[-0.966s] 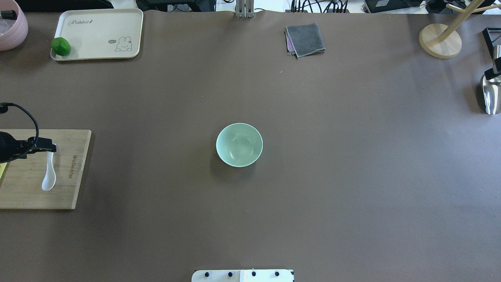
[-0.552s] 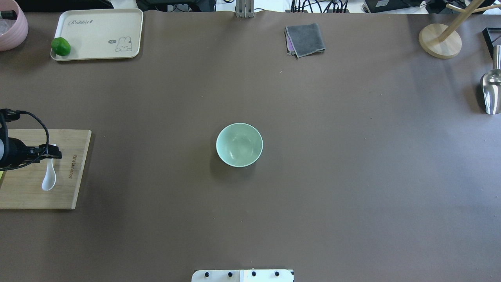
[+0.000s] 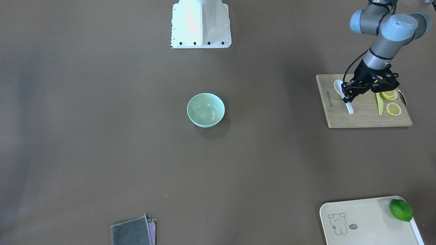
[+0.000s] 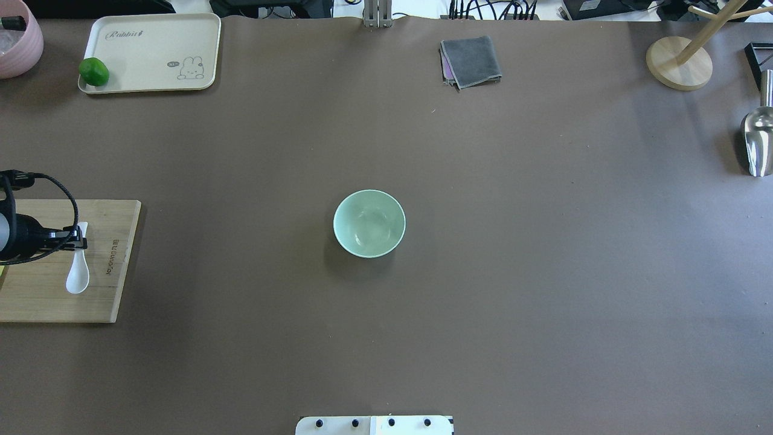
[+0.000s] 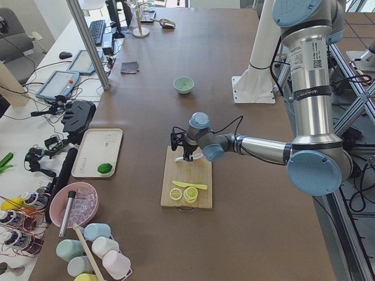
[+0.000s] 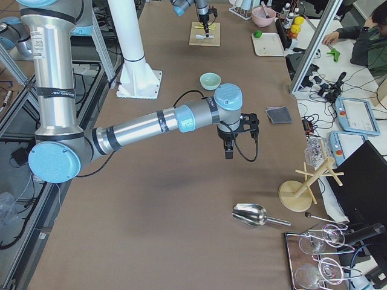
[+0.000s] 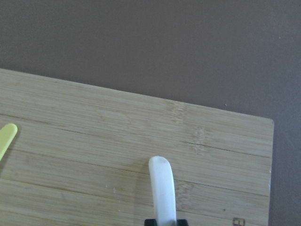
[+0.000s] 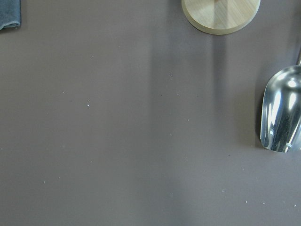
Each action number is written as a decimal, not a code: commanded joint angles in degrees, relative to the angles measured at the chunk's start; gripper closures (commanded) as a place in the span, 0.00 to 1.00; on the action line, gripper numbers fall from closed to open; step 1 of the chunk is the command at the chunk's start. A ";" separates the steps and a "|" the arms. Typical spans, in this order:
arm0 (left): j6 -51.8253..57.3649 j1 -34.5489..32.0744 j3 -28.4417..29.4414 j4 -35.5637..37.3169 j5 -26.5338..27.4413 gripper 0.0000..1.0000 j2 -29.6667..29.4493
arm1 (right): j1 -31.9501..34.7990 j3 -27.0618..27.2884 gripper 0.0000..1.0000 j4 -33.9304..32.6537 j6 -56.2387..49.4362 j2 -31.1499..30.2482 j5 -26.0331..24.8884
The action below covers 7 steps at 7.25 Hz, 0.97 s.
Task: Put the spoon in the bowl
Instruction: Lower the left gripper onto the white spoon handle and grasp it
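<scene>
The white spoon (image 4: 77, 275) lies on the wooden cutting board (image 4: 36, 296) at the table's left edge, scoop towards the robot. It also shows in the front view (image 3: 340, 91) and its handle in the left wrist view (image 7: 162, 186). My left gripper (image 4: 80, 240) (image 3: 347, 98) has its fingertips tight against both sides of the handle, shut on it. The mint-green bowl (image 4: 369, 223) (image 3: 205, 110) stands empty at the table's middle, far from the spoon. My right gripper (image 6: 228, 150) hovers over bare table and shows only in the right side view; I cannot tell its state.
Lemon slices (image 3: 391, 102) and a thin yellow knife (image 3: 379, 100) lie on the board behind the gripper. A cream tray (image 4: 151, 54) with a lime (image 4: 93, 71), a grey cloth (image 4: 471, 60), a wooden stand base (image 4: 677, 63) and a metal scoop (image 4: 758, 142) lie around the table's edges.
My left gripper moved a little along the spoon's handle and closed on it; the spoon shifted slightly. The right arm left the overhead view's right edge.
</scene>
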 commanded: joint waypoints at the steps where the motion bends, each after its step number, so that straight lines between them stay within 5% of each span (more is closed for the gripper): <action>1: 0.05 0.10 0.10 0.03 0.04 0.76 0.03 | 0.08 -0.01 0.00 0.00 0.00 -0.01 0.02; 3: 0.05 0.10 -0.34 -0.06 1.00 0.96 -0.05 | 0.08 -0.01 0.00 0.09 0.00 0.08 0.11; 5: -0.21 0.01 -3.40 0.47 0.39 1.00 -1.80 | 0.08 0.08 0.00 0.09 0.00 -0.01 0.11; 7: -9.62 0.10 -3.07 0.73 0.57 1.00 -10.98 | 0.08 0.08 0.00 0.09 -0.08 -0.53 0.03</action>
